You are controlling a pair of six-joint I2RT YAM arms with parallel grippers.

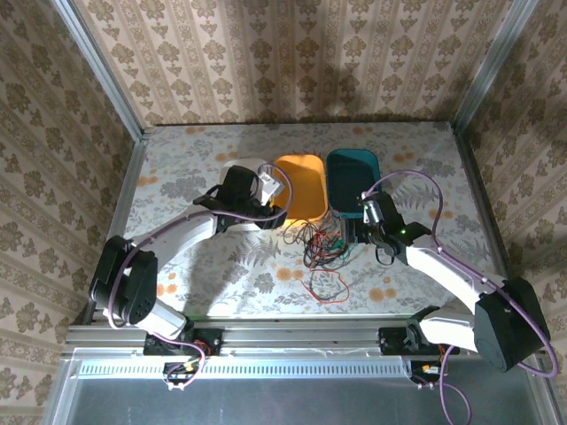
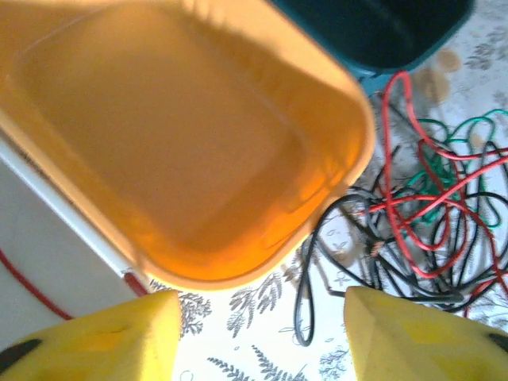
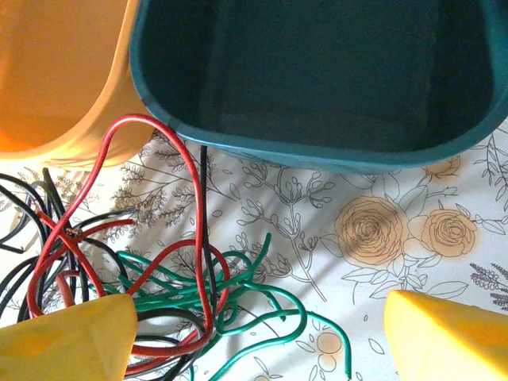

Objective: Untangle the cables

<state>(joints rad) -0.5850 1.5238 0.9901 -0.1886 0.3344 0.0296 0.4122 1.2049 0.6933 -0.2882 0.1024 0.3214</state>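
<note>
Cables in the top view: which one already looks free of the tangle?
The red loop, lying alone, lowest in that view. The rest, red, black and green, sit knotted in the tangle just below the orange bin and teal bin.

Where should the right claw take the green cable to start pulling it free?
I'd grip the green cable near its loose end, the single strand curving onto bare tablecloth right of the tangle. Come straight down from above. It lies flat there, clear of the red cable and black cable, roughly between the open right claw fingers.
</note>
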